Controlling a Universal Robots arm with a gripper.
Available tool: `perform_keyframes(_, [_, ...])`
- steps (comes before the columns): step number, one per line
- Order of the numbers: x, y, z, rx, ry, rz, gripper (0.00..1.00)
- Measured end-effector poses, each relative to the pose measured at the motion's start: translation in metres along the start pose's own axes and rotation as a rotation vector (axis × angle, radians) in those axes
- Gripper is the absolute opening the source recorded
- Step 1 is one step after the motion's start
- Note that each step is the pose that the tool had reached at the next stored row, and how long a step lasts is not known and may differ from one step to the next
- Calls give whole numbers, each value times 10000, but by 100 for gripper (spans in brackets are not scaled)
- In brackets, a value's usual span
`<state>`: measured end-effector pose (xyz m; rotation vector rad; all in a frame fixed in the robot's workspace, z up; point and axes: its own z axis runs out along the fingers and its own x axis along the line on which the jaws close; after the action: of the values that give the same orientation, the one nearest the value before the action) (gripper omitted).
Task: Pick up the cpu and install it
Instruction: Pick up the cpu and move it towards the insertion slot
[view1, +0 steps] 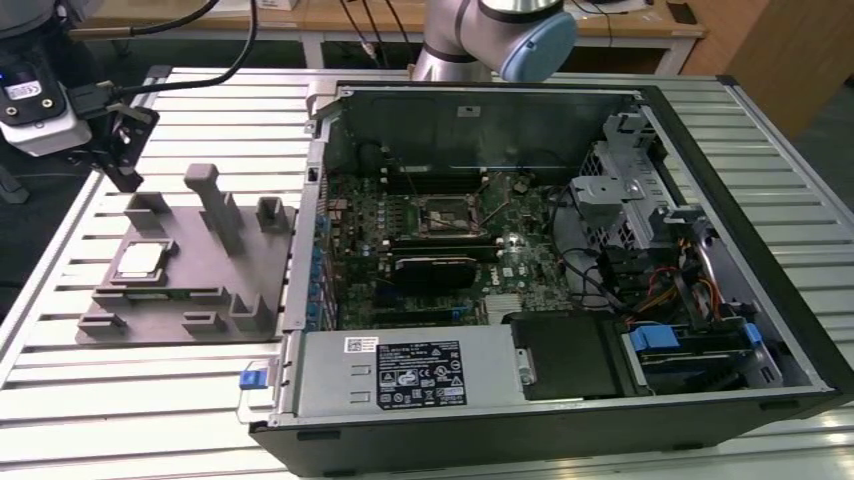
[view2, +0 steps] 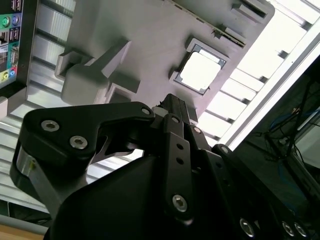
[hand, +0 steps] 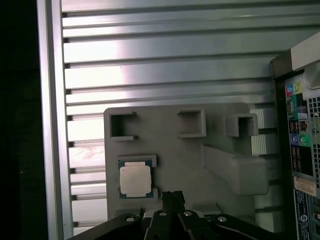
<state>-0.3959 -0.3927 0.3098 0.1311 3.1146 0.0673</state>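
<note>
Nothing is done yet: the cpu sits in its grey tray at the exterior view's left. The end effector hovers near it, seemingly closed and empty.

We count: one cpu; one grey fixture tray; one open computer case; one motherboard; one arm; one gripper.
</note>
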Motion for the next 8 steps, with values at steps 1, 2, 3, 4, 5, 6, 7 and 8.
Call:
perform_keyframes(1, [7, -7, 8, 0, 0, 0, 11])
perform_keyframes(2, [17, -14, 16, 0, 1, 0, 11])
perform_keyframes(3, [26, -19, 26, 0, 1, -1, 11])
perform_keyframes(4, [35, -23, 39, -1, -1, -1, 11])
perform_keyframes(5, [42, -26, 53, -1, -2, -1, 11])
perform_keyframes(6, [49, -28, 69, -1, -1, 0, 11])
perform_keyframes(7, [55, -31, 85, 0, 0, 0, 11])
perform_keyframes(8, [62, -32, 102, -1, -1, 0, 11])
